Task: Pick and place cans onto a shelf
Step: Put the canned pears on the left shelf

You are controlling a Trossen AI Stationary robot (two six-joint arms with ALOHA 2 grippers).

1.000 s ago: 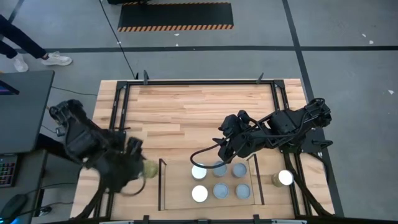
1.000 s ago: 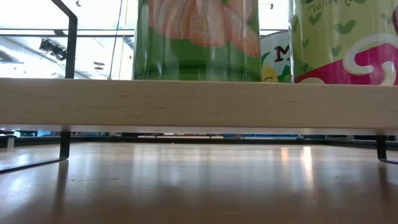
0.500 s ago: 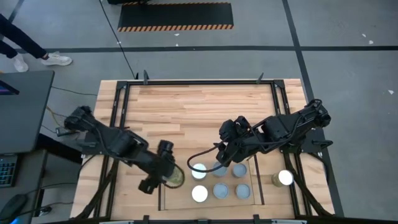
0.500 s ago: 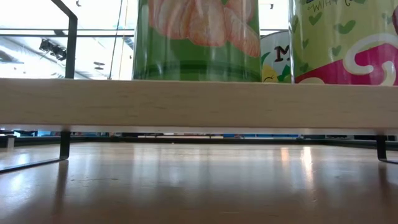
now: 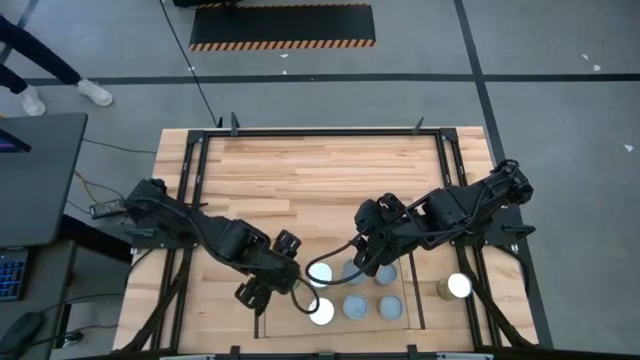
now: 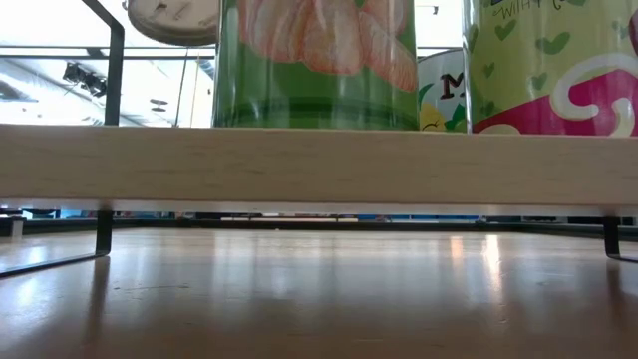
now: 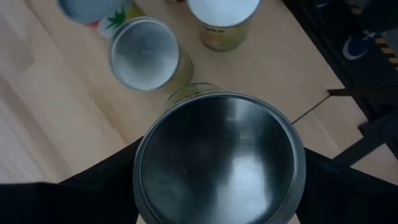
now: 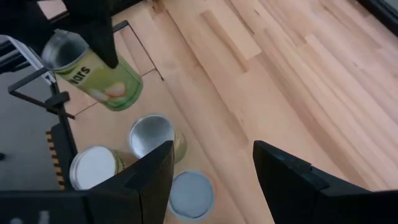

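The left gripper [image 5: 284,283] is clamped on a small cylindrical tin with green-yellow sides and a dull grey round top [image 7: 219,163], carried tilted above the left end of the small light-wood shelf edged by thin black rods [image 5: 268,318]; six more tins stand on that shelf (one shining white top [image 5: 321,311] sits just beside the carried tin). The right gripper [image 5: 368,262] hangs over the shelf's far row with its dark fingers [image 8: 152,174] spread and nothing between them; a further white-topped tin [image 5: 457,286] stands on the table just right of the shelf.

The spread right gripper [image 8: 210,180] hovers above three standing cans [image 8: 152,138]; the left gripper [image 8: 93,28] holds a tilted green can [image 8: 99,71]
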